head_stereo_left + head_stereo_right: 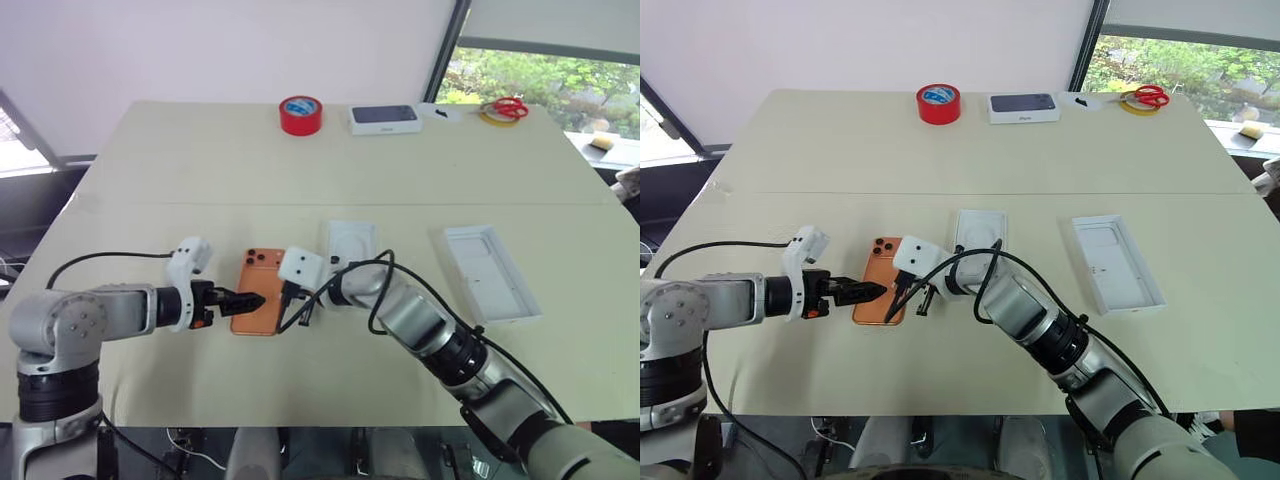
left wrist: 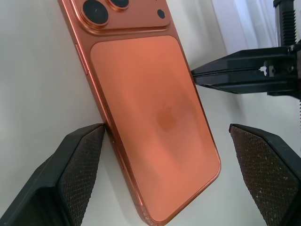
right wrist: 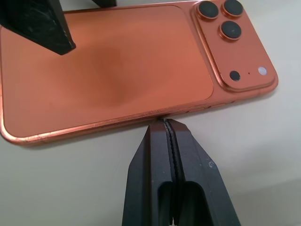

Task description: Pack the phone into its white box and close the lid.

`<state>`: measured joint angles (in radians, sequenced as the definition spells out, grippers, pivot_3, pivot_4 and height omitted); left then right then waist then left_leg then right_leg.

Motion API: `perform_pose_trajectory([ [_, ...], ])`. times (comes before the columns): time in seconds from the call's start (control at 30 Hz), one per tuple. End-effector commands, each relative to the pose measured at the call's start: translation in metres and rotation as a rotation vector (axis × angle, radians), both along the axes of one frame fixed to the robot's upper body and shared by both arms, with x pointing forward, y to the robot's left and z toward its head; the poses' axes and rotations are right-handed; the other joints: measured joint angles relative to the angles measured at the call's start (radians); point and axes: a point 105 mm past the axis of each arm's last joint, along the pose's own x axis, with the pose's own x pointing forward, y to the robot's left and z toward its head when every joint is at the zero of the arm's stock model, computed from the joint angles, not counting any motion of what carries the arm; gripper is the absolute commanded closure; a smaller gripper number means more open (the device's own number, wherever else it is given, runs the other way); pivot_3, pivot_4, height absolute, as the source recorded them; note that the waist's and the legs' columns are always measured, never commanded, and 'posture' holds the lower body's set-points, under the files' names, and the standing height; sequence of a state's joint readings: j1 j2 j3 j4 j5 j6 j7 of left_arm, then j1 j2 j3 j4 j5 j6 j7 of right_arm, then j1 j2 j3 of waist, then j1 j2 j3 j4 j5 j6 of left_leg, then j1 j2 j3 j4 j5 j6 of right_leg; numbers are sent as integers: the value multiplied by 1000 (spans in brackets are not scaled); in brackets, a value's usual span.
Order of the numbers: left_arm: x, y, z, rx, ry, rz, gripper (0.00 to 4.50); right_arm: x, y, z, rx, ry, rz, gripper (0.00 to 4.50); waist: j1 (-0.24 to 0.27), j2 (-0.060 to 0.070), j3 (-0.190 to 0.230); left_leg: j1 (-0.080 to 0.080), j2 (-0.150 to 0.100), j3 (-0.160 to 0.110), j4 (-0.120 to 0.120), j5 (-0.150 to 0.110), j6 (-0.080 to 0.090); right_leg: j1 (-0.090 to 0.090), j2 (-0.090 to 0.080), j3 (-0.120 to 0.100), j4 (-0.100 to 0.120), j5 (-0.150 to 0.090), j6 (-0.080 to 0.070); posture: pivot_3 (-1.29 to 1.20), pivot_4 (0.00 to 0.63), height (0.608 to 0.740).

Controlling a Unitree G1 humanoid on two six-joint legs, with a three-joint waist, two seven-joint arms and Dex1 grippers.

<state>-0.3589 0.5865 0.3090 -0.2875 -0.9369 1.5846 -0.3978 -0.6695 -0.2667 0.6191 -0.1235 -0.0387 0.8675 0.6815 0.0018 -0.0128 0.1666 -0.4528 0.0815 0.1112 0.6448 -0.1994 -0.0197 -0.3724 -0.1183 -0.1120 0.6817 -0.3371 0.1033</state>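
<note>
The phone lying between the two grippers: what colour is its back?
Orange, clearest in the left wrist view: the phone.

No lettering can be read; the phone (image 2: 160, 122) back bears only a faint logo.

Cream table (image 1: 300, 170) w/ white wall (image 1: 200, 40), window (image 1: 540, 70) at right.

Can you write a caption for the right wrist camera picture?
Shut right gripper touching the long edge of the orange phone lying face down on the table.
</note>
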Motion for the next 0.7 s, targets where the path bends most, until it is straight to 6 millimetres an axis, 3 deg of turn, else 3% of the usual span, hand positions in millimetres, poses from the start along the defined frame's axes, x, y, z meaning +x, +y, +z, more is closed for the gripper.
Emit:
perform_pose_trajectory([
  [0.03, -14, -36, 0, -140, 65, -163, 70, -7, 11, 3, 24, -9, 40, 4500, 3, 0, 0, 0, 0, 0, 0, 0, 0, 0, 0, 0, 0, 0, 0, 0, 150, 730],
  [0.3, -9, -42, 10, -190, 58, -157, 70, -7, 12, 3, 27, -12, 36, 4500, 4, 0, 0, 0, 0, 0, 0, 0, 0, 0, 0, 0, 0, 0, 0, 0, 150, 730],
  [0.57, 15, -30, 5, -98, 45, 12, 70, -7, 10, 1, 22, -15, 31, 4500, 8, 0, 0, 0, 0, 0, 0, 0, 0, 0, 0, 0, 0, 0, 0, 0, 150, 730],
  [0.7, 22, -35, 1, -82, 54, 58, 70, -7, 11, 1, 21, -14, 33, 4500, 6, 0, 0, 1, -1, 0, 0, 0, 0, 1, 0, 0, 0, 0, 0, 0, 150, 730],
])
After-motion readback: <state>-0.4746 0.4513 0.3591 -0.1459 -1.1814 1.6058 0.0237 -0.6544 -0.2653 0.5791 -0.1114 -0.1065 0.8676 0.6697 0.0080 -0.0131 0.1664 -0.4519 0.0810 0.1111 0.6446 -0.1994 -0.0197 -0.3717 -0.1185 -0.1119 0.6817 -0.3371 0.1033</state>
